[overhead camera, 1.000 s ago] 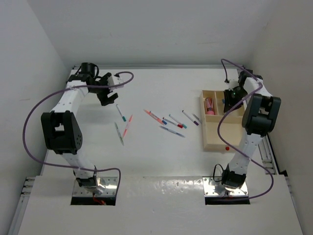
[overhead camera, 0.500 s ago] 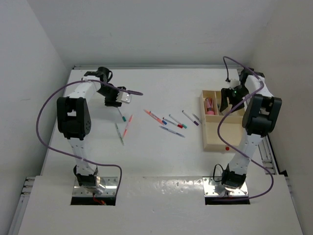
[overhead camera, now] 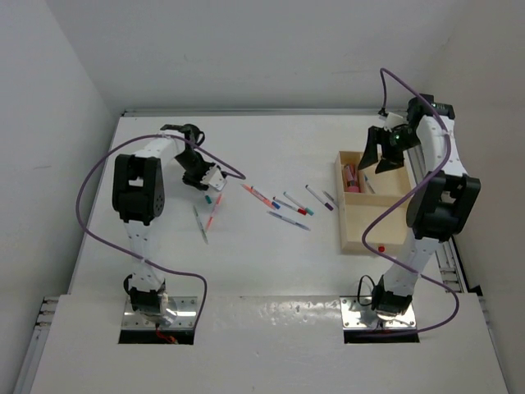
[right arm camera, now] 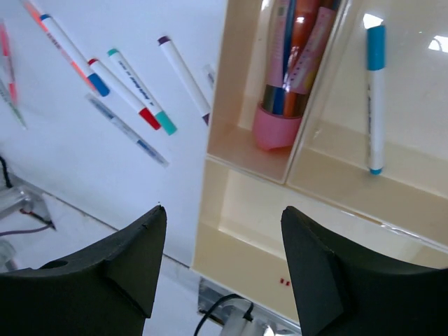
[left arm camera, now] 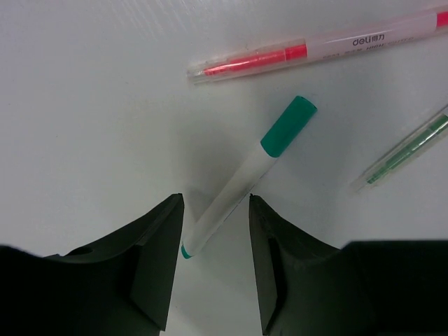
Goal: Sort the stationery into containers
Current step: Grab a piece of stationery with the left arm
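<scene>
The left gripper point(left arm camera: 215, 231), jaws parted, straddles the tail end of a white marker with a teal cap point(left arm camera: 246, 178) lying on the white table point(left arm camera: 84, 84). The right gripper point(right arm camera: 220, 231) hangs wide open and empty above the pale wooden compartment tray point(right arm camera: 238, 266), where a white marker with a blue cap point(right arm camera: 376, 105) lies in one small section.

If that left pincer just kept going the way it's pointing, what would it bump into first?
Probably the white pen with the teal cap, lying between its fingers, then the table beneath; depth is hard to judge.
</scene>
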Controlling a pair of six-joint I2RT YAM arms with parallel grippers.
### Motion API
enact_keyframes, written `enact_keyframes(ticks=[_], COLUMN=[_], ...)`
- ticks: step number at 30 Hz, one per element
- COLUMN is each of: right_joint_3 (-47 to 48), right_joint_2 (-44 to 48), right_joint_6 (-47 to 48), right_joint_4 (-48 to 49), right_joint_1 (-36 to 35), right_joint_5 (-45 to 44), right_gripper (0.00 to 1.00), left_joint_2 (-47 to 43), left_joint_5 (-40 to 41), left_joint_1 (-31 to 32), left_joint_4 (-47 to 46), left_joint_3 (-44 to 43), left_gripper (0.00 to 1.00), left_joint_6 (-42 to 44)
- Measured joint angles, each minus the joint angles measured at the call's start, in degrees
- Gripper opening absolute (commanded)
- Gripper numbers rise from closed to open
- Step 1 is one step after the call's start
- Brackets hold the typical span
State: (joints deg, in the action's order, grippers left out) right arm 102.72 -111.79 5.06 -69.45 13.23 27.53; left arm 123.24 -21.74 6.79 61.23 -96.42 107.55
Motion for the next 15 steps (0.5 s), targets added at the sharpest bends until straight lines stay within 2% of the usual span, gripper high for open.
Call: enact_keyframes(ticks=[5, 8, 13, 14, 15], right_joint_3=[1.14, 2.95, 3.76, 3.76, 3.76], right_joint_2=[0.0, 0.0, 0.0, 0.02, 0.15], right_joint_6=[-1.31, -1.92, -1.95, -1.88, -1.86], right_joint_4=[-2.14, -3.23, -3.48, -3.56, -3.48], right_joint_1=[-0.11, -0.11, -0.37, -0.55, -0.76], right_joint_5=[2.32, 3.48, 6.62, 7.15, 7.54], right_gripper=[0.66, 0.66, 0.66, 0.66, 0.66], left_joint_2=[0.96, 1.4, 0.37, -0.13, -0.72], left_joint_5=[1.88, 3.08, 4.42, 5.01, 5.55], left_joint_1=[0.0, 0.0, 0.22, 0.42, 0.63], left_joint_4=[0.85, 0.81, -0.22, -0.68, -1.51], left_joint_3=[-0.33, 0.28, 2.43, 3.34, 4.37], left_gripper=[0.47, 0.43, 0.28, 0.24, 0.14], left_joint_6=[1.33, 1.79, 1.64, 1.46, 1.2])
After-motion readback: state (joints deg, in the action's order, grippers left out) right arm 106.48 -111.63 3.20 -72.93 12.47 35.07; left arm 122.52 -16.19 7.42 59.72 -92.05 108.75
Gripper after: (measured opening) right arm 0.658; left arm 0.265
